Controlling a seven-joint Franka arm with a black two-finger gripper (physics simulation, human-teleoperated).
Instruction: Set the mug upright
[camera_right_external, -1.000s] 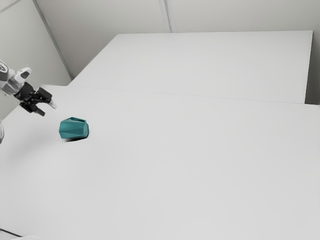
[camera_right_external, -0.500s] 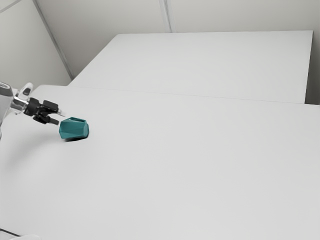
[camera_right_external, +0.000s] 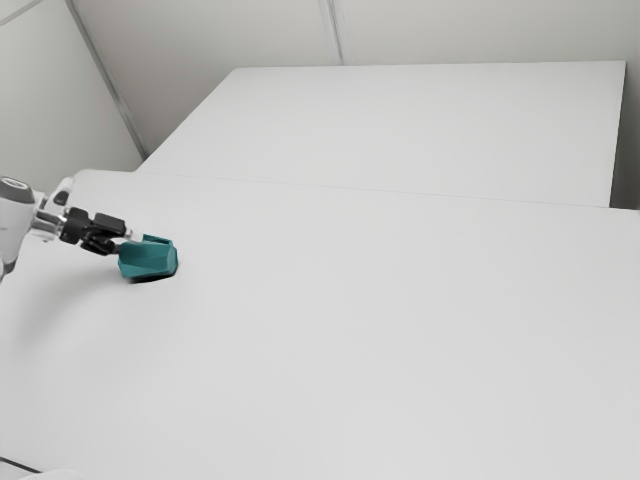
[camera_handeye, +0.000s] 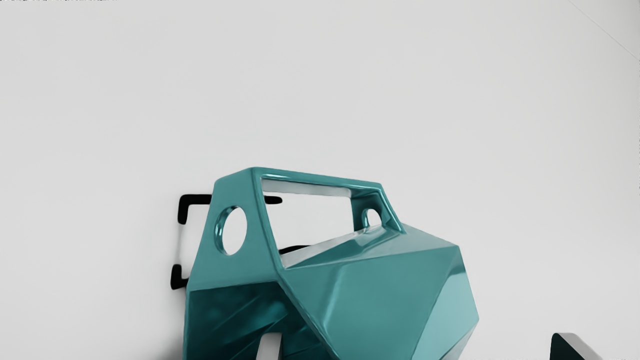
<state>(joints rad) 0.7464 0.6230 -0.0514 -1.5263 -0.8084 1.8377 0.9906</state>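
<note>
Currently, claw (camera_handeye: 417, 338) wide open, empty, at mouth of sideways mug (camera_handeye: 385, 295). Off-centre closing could roll it across the bench (camera_right_external: 400, 330).

A broad white tabletop (camera_right_external: 400, 330) is stretching across the exterior view, a second white surface (camera_right_external: 420, 125) is lying beyond a thin seam (camera_right_external: 330, 187), and pale grey walls (camera_right_external: 220, 40) are rising behind, soft light washing over everything
</note>
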